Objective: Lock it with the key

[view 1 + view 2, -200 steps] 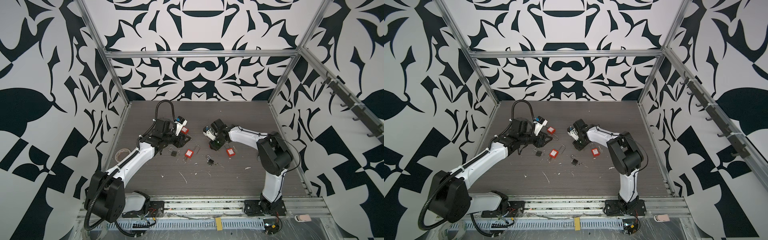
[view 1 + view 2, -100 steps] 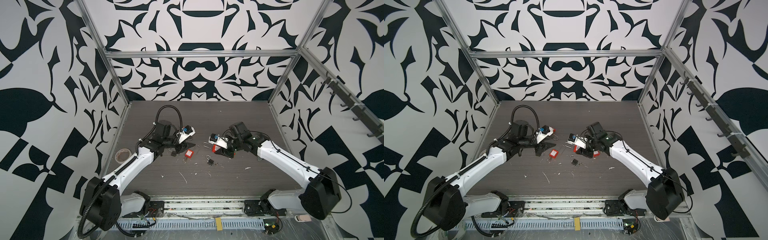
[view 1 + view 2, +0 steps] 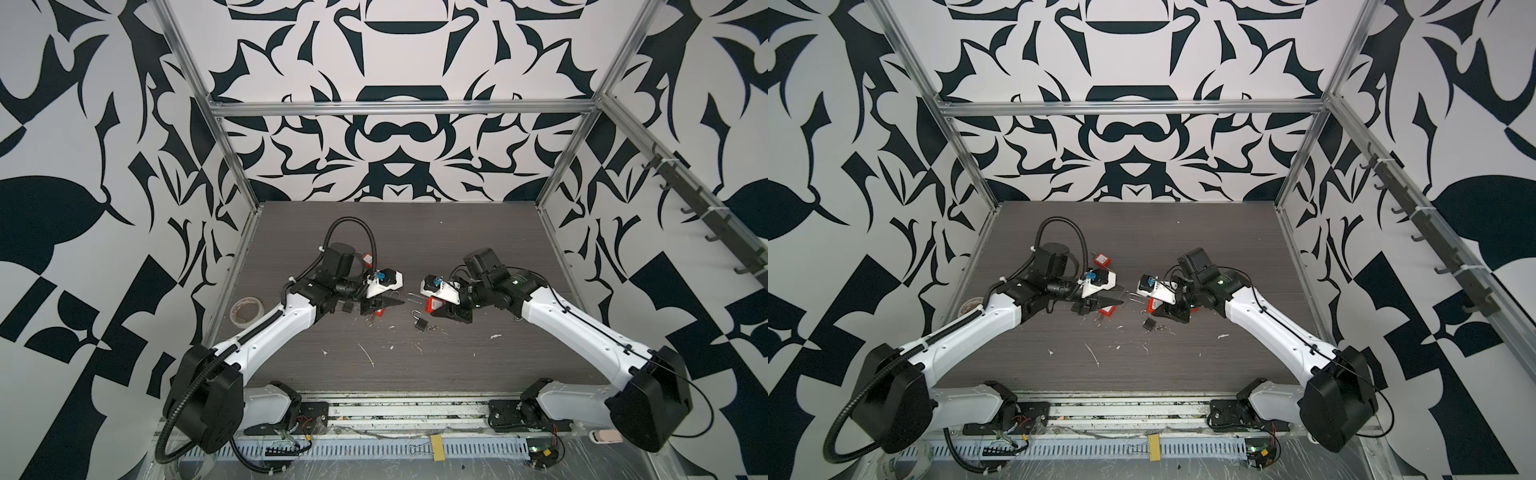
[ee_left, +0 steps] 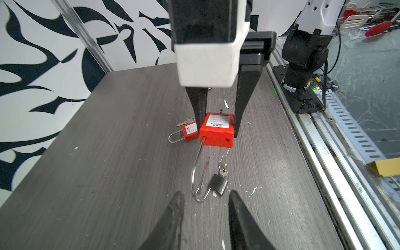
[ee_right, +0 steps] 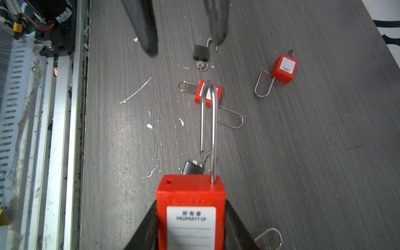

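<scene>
— Tally of locks?
— Four red padlocks, two black padlocks, all but one lying on the table (image 3: 457, 249).
— And the odd one?
— Held red padlock (image 5: 190, 194), body clear of the table between the two arms, clamped in the right gripper (image 4: 217, 132), jaws closed on both flanks.
— Its shackle?
— Shackle (image 5: 213, 129) open: one leg in the body, free end clear of its hole, pointing toward the left gripper (image 4: 205, 193).
— Left gripper's state?
— Partly spread, gripping nothing. Bend of the shackle showing in the gap between the tips; touching or not, impossible to tell.
— The other reds?
— Second red padlock (image 5: 219, 95) with a ringed key (image 5: 188, 87) at its foot, lying past the shackle's tip. Third red padlock (image 5: 284, 68) nearer the back wall, shackle open, key at its foot. Fourth red padlock (image 4: 190, 132) just behind the right gripper, keyed as well.
— The blacks?
— Near black padlock (image 4: 218, 184) between the grippers; far black padlock (image 5: 201, 53) beneath the left gripper. A key with a ring at each.
— Key of the held one?
— Hidden.
</scene>
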Controlling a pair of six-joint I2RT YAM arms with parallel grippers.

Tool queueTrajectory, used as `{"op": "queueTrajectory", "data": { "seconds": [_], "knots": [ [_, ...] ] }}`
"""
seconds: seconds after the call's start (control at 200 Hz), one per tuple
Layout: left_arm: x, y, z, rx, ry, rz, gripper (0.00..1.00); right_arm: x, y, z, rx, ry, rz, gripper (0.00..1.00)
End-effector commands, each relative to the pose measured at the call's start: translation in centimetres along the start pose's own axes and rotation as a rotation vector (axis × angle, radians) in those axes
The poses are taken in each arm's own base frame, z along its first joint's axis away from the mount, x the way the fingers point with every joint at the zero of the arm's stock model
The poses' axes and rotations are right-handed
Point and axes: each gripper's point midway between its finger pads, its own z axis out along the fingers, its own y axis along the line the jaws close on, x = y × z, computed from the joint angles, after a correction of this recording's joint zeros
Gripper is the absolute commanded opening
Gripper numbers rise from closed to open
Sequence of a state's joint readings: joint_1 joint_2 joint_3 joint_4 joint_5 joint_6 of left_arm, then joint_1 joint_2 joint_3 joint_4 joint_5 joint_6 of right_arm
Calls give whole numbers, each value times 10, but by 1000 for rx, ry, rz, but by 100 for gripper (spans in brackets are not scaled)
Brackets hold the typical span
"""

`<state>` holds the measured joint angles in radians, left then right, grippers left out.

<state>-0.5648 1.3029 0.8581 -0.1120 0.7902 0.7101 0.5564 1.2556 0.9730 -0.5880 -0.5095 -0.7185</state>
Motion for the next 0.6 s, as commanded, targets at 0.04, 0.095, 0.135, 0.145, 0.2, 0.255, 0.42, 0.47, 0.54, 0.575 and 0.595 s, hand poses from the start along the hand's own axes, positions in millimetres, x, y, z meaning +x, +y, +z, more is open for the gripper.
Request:
{"op": "queueTrajectory", "data": {
  "seconds": [0.04, 0.095, 0.135, 0.145, 0.2, 0.255, 0.42, 0.47, 0.54, 0.575, 0.595],
  "knots": [
    [-2, -3, 11, 37, 1, 24, 35, -19, 4, -10, -3, -64, -43, 30],
    [0, -2, 15, 36, 13, 24, 33, -20, 4, -11, -5, -69, -47, 30],
    [3, 0, 17, 29, 25, 23, 32, -22, 4, -11, -8, -75, -50, 30],
    [2, 0, 18, 28, 26, 23, 32, -22, 4, -12, -7, -77, -50, 30],
    [4, 3, 20, 19, 31, 23, 30, -24, 6, -12, -14, -83, -54, 30],
    [5, 7, 23, -5, 37, 19, 28, -24, 6, -12, -17, -85, -54, 30],
    [6, 15, 25, -38, 40, 5, 36, -22, 6, -11, -19, -78, -62, 29],
    [8, 16, 25, -44, 47, -4, 38, -22, 6, -11, -19, -76, -64, 29],
    [9, 16, 26, -48, 51, -12, 38, -21, 6, -10, -22, -73, -66, 29],
    [8, 15, 26, -46, 48, -12, 38, -22, 6, -10, -21, -74, -67, 29],
    [9, 14, 26, -41, 47, -14, 38, -22, 6, -10, -21, -74, -69, 29]
  ]
}}
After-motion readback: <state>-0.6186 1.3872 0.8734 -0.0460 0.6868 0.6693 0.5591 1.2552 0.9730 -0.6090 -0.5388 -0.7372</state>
